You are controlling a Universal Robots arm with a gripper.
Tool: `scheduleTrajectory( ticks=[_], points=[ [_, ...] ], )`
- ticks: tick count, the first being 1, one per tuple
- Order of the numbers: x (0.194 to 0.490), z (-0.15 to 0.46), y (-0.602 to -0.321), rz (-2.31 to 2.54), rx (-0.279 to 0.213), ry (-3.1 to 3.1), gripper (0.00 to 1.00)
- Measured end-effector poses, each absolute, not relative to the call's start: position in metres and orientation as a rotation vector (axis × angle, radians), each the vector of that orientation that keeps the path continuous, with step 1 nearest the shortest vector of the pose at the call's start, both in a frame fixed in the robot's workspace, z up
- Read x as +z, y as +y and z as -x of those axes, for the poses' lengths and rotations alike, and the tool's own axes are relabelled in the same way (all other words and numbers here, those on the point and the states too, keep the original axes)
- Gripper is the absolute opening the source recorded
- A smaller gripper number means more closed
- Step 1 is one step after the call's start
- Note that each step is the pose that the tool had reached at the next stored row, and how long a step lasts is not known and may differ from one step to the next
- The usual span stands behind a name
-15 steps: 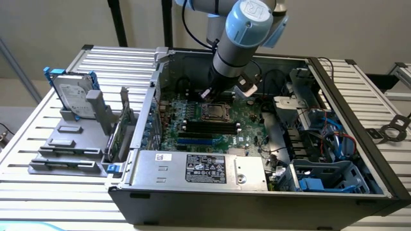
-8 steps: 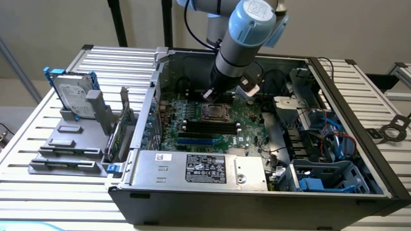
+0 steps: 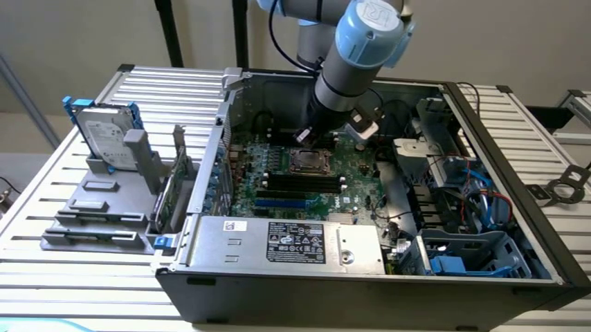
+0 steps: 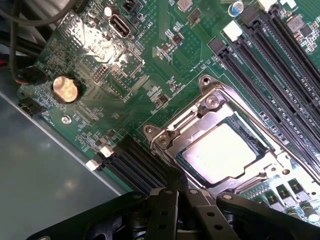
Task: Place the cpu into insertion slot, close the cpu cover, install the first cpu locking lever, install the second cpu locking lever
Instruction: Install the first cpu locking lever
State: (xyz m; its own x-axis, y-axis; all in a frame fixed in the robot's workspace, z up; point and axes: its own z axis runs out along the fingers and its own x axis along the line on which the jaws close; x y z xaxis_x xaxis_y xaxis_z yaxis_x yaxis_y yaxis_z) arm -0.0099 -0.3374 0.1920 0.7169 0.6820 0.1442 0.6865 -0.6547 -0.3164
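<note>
Already the chip (image 4: 220,156) is seated in the socket (image 3: 309,160), and the metal cover (image 4: 216,106) is laid flat over its edges, apparently so that it is kept from shifting. The pincer (image 4: 181,194) is pressed together and empty at the socket's twelve o'clock edge in the exterior view. It is probably held so to serve as a narrow pushing tip rather than for gripping.

beige wall (image 3: 74,34), slatted metal table (image 3: 74,277)

Support: slatted metal table (image 3: 65,280)
Centre: open computer case (image 3: 369,301)
Exterior view's left: grey holder rack (image 3: 97,207)
</note>
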Motion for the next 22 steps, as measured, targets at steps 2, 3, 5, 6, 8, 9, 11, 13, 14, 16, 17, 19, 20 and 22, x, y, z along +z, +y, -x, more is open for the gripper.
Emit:
scheduleTrajectory(
  ticks=[2, 3, 5, 6, 8, 9, 11, 13, 14, 16, 17, 19, 20, 22],
  points=[
    [0.192, 0.008, -0.337, 2.574, -0.017, -1.067, 0.11],
    [0.192, 0.007, -0.337, 2.574, -0.017, -1.068, 0.11],
    [0.192, 0.004, -0.337, 2.573, -0.017, -1.070, 0.11],
    [0.192, 0.003, -0.337, 2.572, -0.017, -1.071, 0.11],
    [0.192, 0.000, -0.337, 2.571, -0.017, -1.072, 0.11],
    [0.192, -0.001, -0.337, 2.570, -0.017, -1.073, 0.11],
    [0.192, -0.003, -0.337, 2.567, -0.018, -1.074, 0.11],
    [0.192, -0.004, -0.337, 2.564, -0.019, -1.074, 0.11],
    [0.192, -0.004, -0.337, 2.563, -0.019, -1.074, 0.11],
    [0.193, -0.004, -0.338, 2.561, -0.019, -1.075, 0.11],
    [0.194, -0.004, -0.338, 2.561, -0.018, -1.075, 0.11],
    [0.196, -0.004, -0.338, 2.560, -0.016, -1.078, 0.11],
    [0.196, -0.003, -0.338, 2.559, -0.015, -1.079, 0.11],
    [0.198, -0.001, -0.338, 2.557, -0.014, -1.084, 0.11]
  ],
)
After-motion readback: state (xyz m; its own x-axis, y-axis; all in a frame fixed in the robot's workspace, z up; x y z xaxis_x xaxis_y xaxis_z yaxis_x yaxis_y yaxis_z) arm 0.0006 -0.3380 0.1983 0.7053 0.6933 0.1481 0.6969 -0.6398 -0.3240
